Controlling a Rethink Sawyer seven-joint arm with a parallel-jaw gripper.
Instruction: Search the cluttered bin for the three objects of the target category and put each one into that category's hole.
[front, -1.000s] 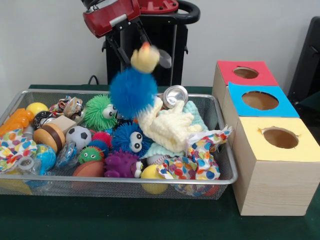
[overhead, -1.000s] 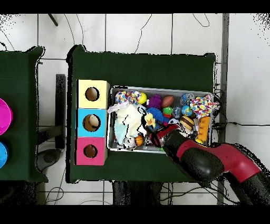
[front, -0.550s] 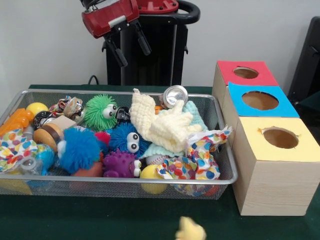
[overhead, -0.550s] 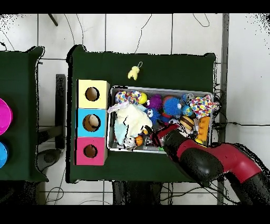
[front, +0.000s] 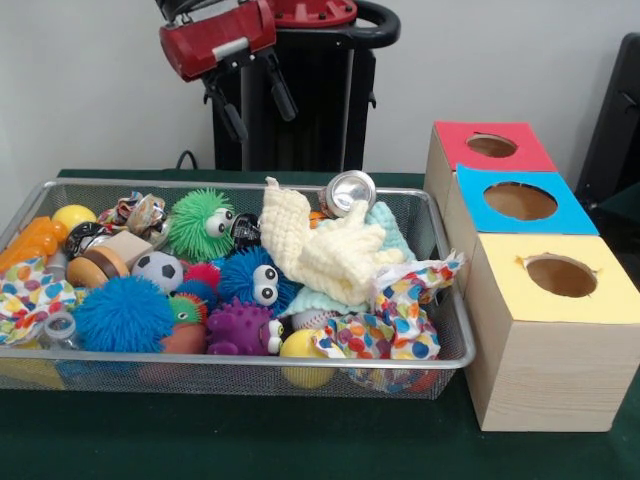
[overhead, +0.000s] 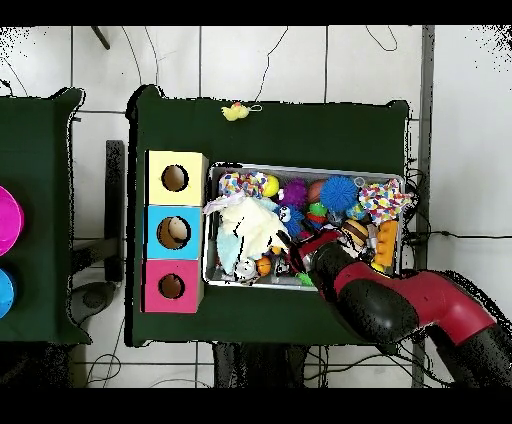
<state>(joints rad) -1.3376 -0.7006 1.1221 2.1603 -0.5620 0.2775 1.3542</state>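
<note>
In the front view, the gripper (front: 253, 100) hung high above the far rim of the wire bin (front: 250, 362). Its two black fingers (front: 226, 108) were spread wide with nothing between them. The blue fuzzy ball (front: 122, 313) lay inside the bin at its near left corner, against the front mesh, well below the gripper and off to the picture's left of it. A cream knitted cloth (front: 325, 245) was heaped in the bin's right half and covered whatever sat beneath it. Several toys at the bin's front showed only through the mesh. A row of three boxes (front: 530, 330) with round holes stood just outside the bin's right end.

In the overhead view, the red and black arm (overhead: 400, 305) reached over the bin's long side nearest the robot and hid the toys under it. The gripper itself was hard to make out there. The blue fuzzy ball (overhead: 339, 191) sat against the bin's opposite long side, apart from the arm's tip. A small yellow toy (overhead: 236, 112) lay outside the bin on the green table (overhead: 300, 135), near the table's edge beyond that opposite side. It looked like a duck.
</note>
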